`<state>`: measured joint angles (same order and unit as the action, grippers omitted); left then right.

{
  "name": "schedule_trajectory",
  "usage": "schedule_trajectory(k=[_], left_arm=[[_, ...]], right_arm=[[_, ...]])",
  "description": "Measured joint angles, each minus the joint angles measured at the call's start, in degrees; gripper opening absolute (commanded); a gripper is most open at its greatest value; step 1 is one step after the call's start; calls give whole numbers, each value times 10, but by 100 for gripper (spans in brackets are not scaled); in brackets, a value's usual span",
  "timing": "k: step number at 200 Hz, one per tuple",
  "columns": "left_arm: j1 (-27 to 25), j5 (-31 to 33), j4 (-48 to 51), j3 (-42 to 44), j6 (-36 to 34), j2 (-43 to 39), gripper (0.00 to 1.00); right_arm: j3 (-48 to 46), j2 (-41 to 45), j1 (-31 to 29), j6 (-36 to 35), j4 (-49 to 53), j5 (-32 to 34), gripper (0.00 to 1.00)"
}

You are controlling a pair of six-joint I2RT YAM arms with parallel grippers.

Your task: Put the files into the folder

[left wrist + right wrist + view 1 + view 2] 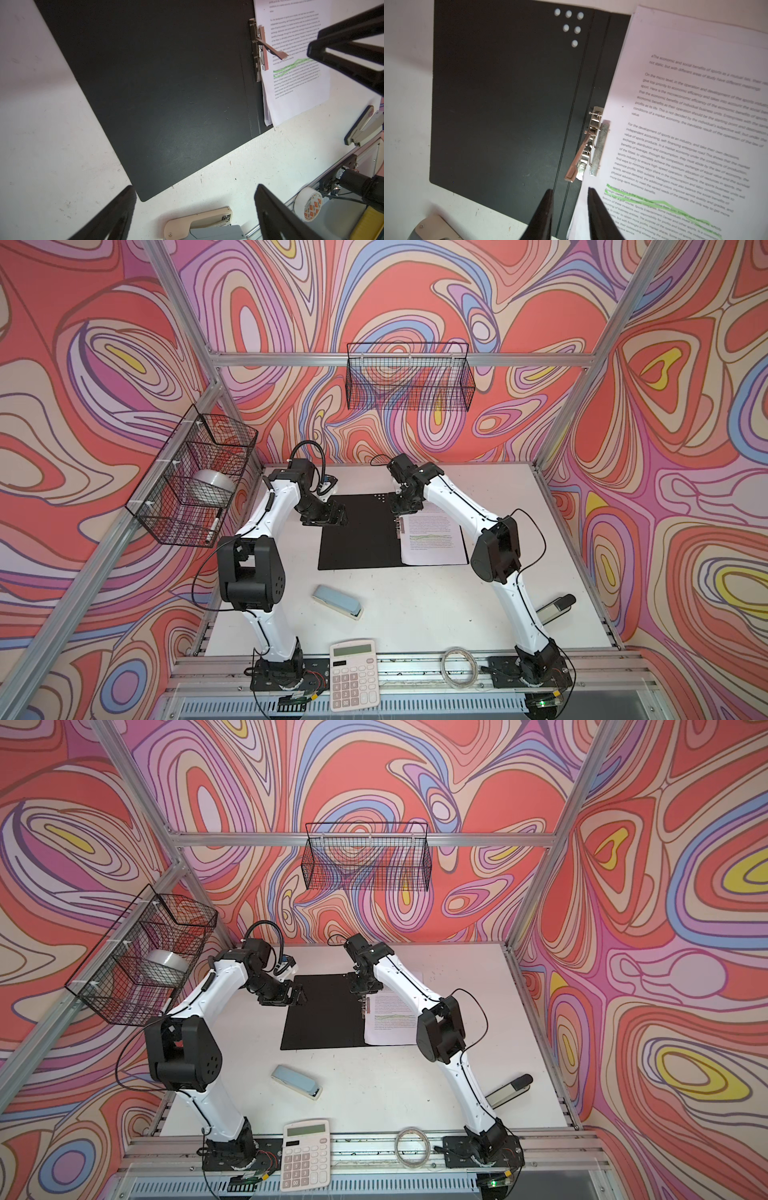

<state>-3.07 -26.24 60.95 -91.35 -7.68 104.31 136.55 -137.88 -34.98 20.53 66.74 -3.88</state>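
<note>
Black matte folder (pixel 357 535) — white files (pixel 432 549) seemingly clipped.

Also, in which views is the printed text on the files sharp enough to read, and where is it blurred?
In the right wrist view the text on the files is mostly readable; in the left wrist view it is small and smeared; in both top views only grey lines and a green streak show.

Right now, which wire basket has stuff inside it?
The side basket on the left wall: a silvery tape roll sits in it. The back-wall basket hangs empty.
</note>
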Motion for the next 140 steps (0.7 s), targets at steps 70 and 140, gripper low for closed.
schedule_trajectory(k=[70,140], left_arm=[[-22,-8,-7,0,-13,9,89],[-25,-12,-14,0,-14,20,89]], right_arm=[[5,-24,-9,-10,27,5,28],[26,-38,-9,-23,55,28,24]])
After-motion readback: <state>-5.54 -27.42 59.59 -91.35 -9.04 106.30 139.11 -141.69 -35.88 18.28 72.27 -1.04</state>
